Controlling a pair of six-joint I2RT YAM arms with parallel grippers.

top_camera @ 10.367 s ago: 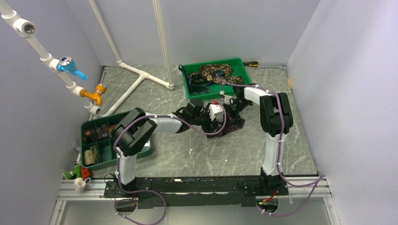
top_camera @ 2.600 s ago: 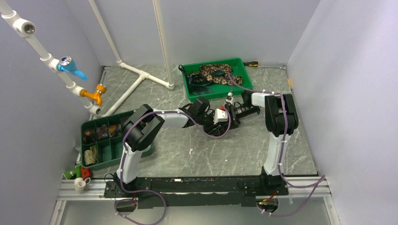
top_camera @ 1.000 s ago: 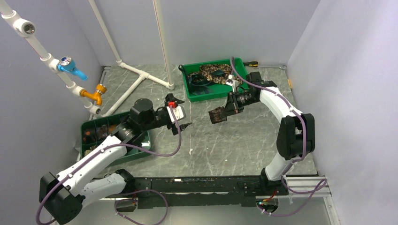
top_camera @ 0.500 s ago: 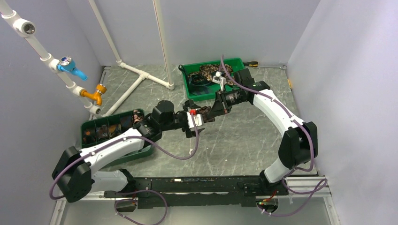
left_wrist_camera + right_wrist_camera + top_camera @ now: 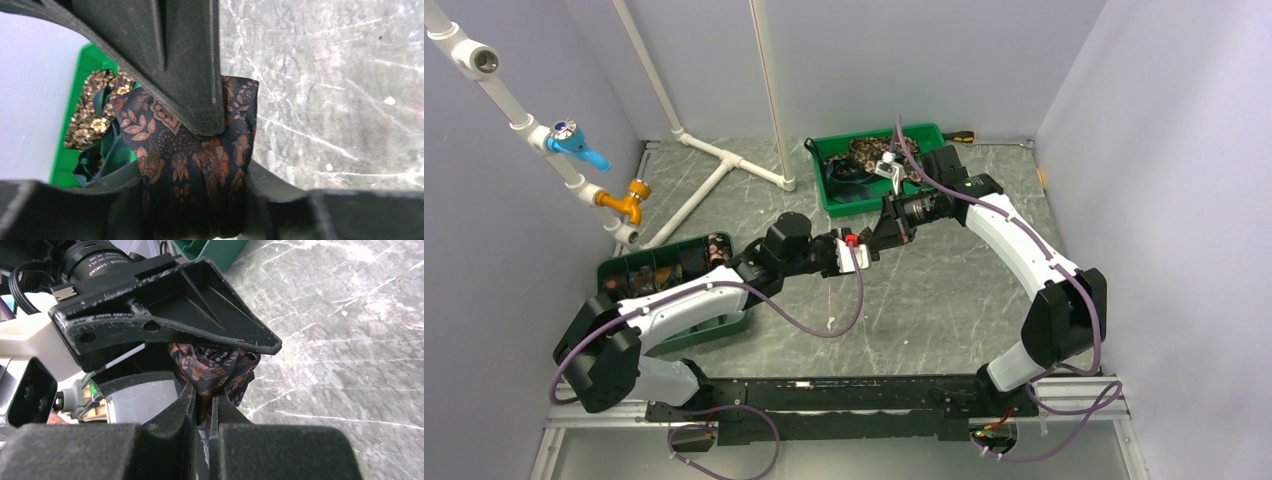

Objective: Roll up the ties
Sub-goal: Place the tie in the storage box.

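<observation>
A rolled tie [image 5: 200,165], dark with an orange leaf pattern, hangs above the marble table between both grippers. My left gripper [image 5: 195,175] is closing on its sides, and the fabric fills the gap between the fingers. My right gripper [image 5: 203,395] is shut on the same roll [image 5: 215,365] from the opposite side, with its finger [image 5: 175,65] pressing on the roll's top. In the top view the two grippers meet at mid-table [image 5: 871,247]. More ties, one of them mottled tan [image 5: 861,152], lie loose in the green tray [image 5: 839,205] behind.
A green compartment tray [image 5: 624,275] with rolled items stands at the left, under my left arm. White pipes [image 5: 724,160] cross the back left floor, with taps [image 5: 574,140] on the left wall. Grey walls enclose the table.
My left arm has risen over mid-table and its open jaws are closing around the rolled tie. My right gripper carried the roll slightly left to meet it.
</observation>
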